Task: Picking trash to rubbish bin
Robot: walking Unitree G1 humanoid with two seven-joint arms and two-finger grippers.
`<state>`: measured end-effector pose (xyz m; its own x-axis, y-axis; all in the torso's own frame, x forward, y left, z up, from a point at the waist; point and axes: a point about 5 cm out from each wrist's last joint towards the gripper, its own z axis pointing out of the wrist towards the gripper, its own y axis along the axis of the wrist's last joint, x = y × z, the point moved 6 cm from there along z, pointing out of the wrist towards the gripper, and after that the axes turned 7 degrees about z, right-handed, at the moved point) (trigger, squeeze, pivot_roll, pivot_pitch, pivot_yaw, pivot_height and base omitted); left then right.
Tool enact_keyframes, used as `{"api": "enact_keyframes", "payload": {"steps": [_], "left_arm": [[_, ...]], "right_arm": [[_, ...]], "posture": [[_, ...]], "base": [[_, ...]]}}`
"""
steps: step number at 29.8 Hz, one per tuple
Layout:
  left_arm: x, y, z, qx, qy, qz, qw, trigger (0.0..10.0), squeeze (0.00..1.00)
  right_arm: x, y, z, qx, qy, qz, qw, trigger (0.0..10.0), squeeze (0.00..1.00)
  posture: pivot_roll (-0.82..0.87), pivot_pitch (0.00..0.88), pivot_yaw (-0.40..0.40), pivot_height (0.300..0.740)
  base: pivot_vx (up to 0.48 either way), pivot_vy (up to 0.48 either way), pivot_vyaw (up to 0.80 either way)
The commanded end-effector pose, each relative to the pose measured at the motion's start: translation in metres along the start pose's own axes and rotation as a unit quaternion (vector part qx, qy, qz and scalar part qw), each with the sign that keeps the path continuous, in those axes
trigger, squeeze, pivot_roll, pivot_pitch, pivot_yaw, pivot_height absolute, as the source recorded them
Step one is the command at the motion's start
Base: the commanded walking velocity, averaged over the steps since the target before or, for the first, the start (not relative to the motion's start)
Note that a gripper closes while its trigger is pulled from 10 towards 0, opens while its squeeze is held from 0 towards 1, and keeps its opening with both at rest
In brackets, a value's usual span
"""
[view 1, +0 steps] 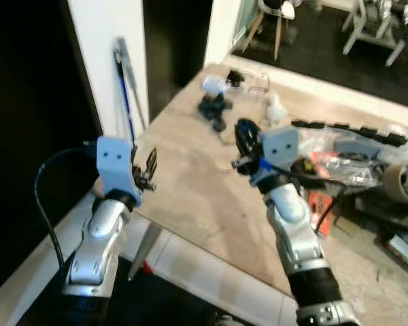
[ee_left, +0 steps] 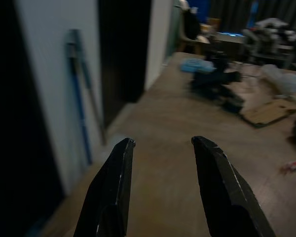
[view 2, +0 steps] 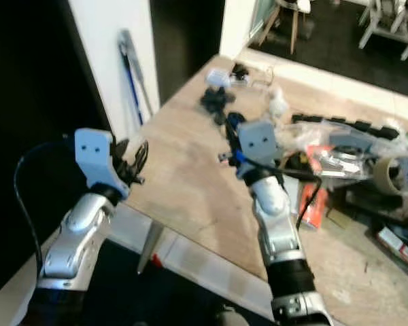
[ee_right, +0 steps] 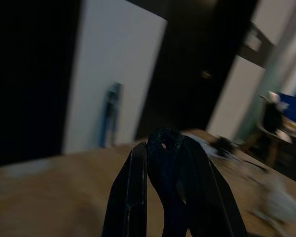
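Above the table (view 1: 190, 197), right tool (ee_right: 163, 148) clamping blurred black scrap (ee_right: 164, 163), left tool (ee_left: 160, 145) spread, empty.

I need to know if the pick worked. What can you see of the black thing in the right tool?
The black thing is a dark, rough-looking lump, rounded on top with a small pale hole near its upper edge. It sits pinched between the two fingers of the right tool, sticking out past their tips. The tool holds it above the table, clear of the wood. Its material and lower part cannot be told; the pictures are blurred.
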<state>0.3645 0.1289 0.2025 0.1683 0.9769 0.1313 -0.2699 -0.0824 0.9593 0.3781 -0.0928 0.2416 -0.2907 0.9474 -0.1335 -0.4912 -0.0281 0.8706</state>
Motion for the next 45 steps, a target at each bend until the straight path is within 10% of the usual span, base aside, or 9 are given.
{"api": "enact_keyframes", "payload": {"steps": [1, 45], "left_arm": [[-0.003, -0.003, -0.001, 0.006, -0.009, -0.001, 1.000, 10.0, 0.00], [-0.014, -0.015, 0.000, 0.037, -0.038, 0.025, 0.998, 10.0, 0.00]], "right_arm": [[-0.005, -0.003, -0.004, 0.006, -0.009, -0.001, 1.000, 10.0, 0.00], [-0.005, -0.010, -0.009, 0.024, -0.017, 0.003, 1.000, 10.0, 0.00]], "posture": [[-0.03, 0.123, -0.044, 0.740], [-0.03, 0.139, -0.036, 0.740]], "base": [[-0.289, 0.000, 0.00], [-0.018, -0.054, 0.00]]}}
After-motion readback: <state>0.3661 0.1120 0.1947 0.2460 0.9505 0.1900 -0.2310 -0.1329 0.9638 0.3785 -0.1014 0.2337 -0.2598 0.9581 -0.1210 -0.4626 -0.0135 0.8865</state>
